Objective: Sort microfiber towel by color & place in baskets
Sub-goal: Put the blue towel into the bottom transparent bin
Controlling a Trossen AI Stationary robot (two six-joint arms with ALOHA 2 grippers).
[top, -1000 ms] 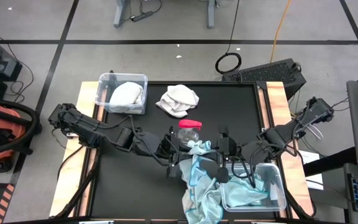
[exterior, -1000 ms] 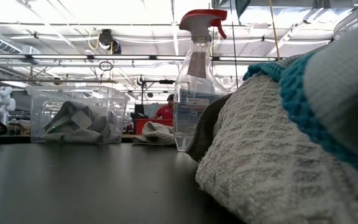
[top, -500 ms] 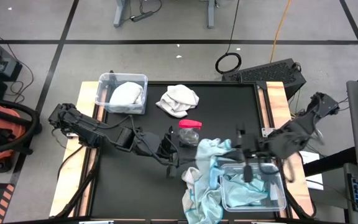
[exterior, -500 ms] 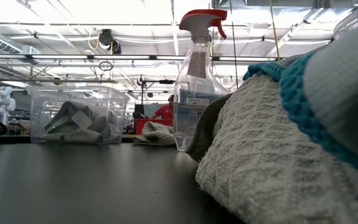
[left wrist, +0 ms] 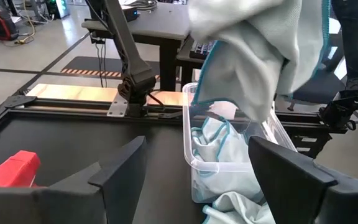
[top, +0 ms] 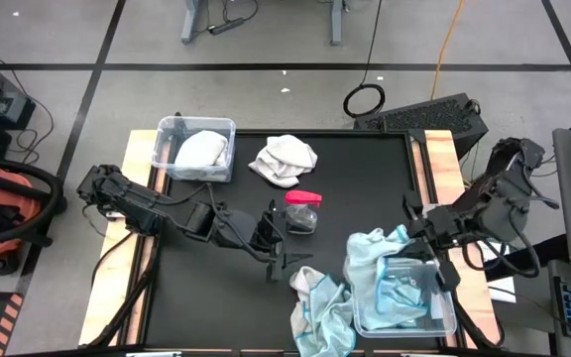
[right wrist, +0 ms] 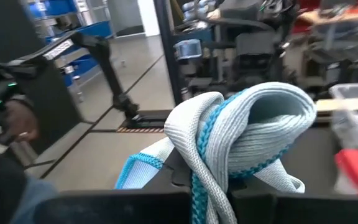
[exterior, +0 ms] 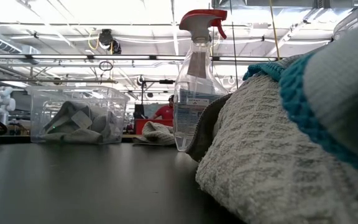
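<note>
My right gripper (top: 416,230) is shut on a light blue microfiber towel (top: 373,260) above the far left corner of the right basket (top: 444,319), which has more light blue towels in it. My left gripper (top: 274,241) stands open near the table's middle with nothing between its fingers (left wrist: 122,167); it faces that basket (left wrist: 194,171). A white towel (top: 285,159) lies at the far middle of the table. Another white towel fills the left basket (top: 180,127) at the far left. Light blue towels (top: 320,312) are heaped at the near edge. My right gripper pinches a bunched fold of the light blue towel (right wrist: 241,140) between its two fingers, several layers together. The towel hangs slack below the gripper, and its lower part (top: 365,273) hangs free in the air above the right basket.
A clear spray bottle with a red head (top: 302,210) lies just right of my left gripper. The towel heap (exterior: 278,155) fills the right half of the low view. Bare black table lies between the left basket and my left arm.
My right gripper has gone toward the table's right edge with the light blue towel. The towel has come away from my left gripper and been drawn from the table's middle to over the right basket's left rim. My left arm has kept its place.
</note>
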